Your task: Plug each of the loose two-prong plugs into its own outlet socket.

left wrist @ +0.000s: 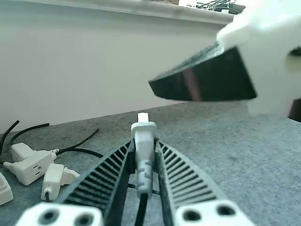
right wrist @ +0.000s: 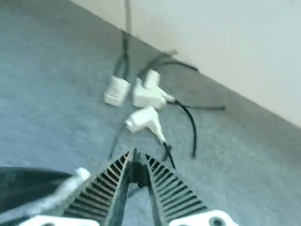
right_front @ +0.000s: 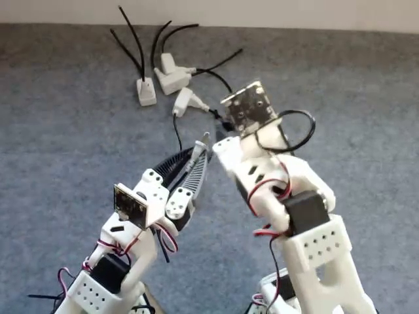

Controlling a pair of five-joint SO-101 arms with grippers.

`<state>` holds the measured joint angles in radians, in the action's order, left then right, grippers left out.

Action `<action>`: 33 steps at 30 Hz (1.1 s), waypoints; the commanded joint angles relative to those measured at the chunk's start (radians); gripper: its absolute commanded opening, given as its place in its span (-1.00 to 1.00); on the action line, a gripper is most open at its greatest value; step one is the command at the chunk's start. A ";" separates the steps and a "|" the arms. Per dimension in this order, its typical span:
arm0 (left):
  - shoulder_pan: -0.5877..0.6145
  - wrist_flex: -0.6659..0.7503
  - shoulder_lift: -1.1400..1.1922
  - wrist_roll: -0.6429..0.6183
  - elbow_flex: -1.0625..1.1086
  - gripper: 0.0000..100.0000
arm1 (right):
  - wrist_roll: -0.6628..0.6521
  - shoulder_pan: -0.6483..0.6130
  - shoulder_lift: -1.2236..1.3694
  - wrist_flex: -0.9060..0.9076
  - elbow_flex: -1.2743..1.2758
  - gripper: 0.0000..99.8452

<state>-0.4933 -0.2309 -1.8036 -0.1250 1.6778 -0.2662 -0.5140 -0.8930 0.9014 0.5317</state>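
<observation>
Clamped in the left gripper [left wrist: 143,145]: a white two-prong plug [left wrist: 142,134], upright between the ribbed black fingers, metal tip poking out past them. Grasped around the body, with its black cord [left wrist: 141,207] dropping back between the fingers toward the wrist. Hangs lifted off the grey carpet [right_front: 59,131], near the middle of the table, short of the cluster at the far side. Just beside it, the right gripper [right wrist: 137,161], fingers pressed together at the tips; hard to tell whether anything is pinched in there. Looming over the held plug in the left wrist view, a dark slab on a white body, part of the right arm [right_front: 288,196]. Farther out on the carpet, a loose white plug [right_front: 184,100] on its side, nearest the grippers, with a thin black lead curling off it. Beyond that, two white pieces [right_front: 171,75] touching each other, one showing socket slots in the left wrist view. Next to them, a separate white block [right_front: 146,91], black cords fanning out toward the pale wall [left wrist: 94,61].
</observation>
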 commanded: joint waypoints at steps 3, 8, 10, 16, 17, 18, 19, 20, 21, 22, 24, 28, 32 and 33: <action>-0.004 0.003 0.004 0.008 0.018 -0.99 | -0.008 -0.156 -0.024 0.042 -0.096 -0.98; -0.004 0.003 0.004 0.008 0.018 -0.99 | -0.008 -0.148 -0.018 -0.004 0.036 -0.98; -0.004 0.003 0.004 0.008 0.018 -0.99 | -0.009 -0.102 -0.022 -0.056 0.119 -0.98; -0.004 0.003 0.002 0.008 0.018 -0.99 | -0.009 0.071 -0.021 -0.174 0.289 -0.98; -0.004 0.003 0.002 0.008 0.018 -0.99 | -0.011 0.090 -0.022 -0.176 0.305 -0.98; -0.004 0.003 0.002 0.008 0.018 -0.99 | -0.011 0.107 -0.022 -0.176 0.315 -0.98; -0.004 0.003 0.001 0.008 0.018 -0.99 | -0.011 0.119 -0.022 -0.176 0.326 -0.98; -0.004 0.003 0.001 0.008 0.018 -0.99 | -0.011 0.130 -0.022 -0.176 0.335 -0.98; -0.004 0.003 -0.001 0.008 0.018 -0.99 | -0.011 0.139 -0.022 -0.176 0.340 -0.98; -0.004 0.003 -0.001 0.008 0.018 -0.99 | -0.011 0.145 -0.022 -0.176 0.343 -0.98; -0.004 0.003 -0.001 0.008 0.018 -0.99 | -0.011 0.151 -0.022 -0.176 0.346 -0.98; -0.004 0.003 0.001 0.008 0.018 -0.99 | -0.011 0.151 -0.022 -0.174 0.338 -0.98; 0.067 0.003 0.004 0.003 0.018 -0.99 | -0.006 0.180 -0.024 -0.171 0.335 -0.98; 0.094 0.003 0.004 0.002 0.018 -0.99 | -0.005 0.191 -0.024 -0.168 0.337 -0.98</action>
<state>-0.4795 -0.2309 -1.7990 -0.1250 1.6778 -0.2662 -0.3514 -0.8976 0.7403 0.8907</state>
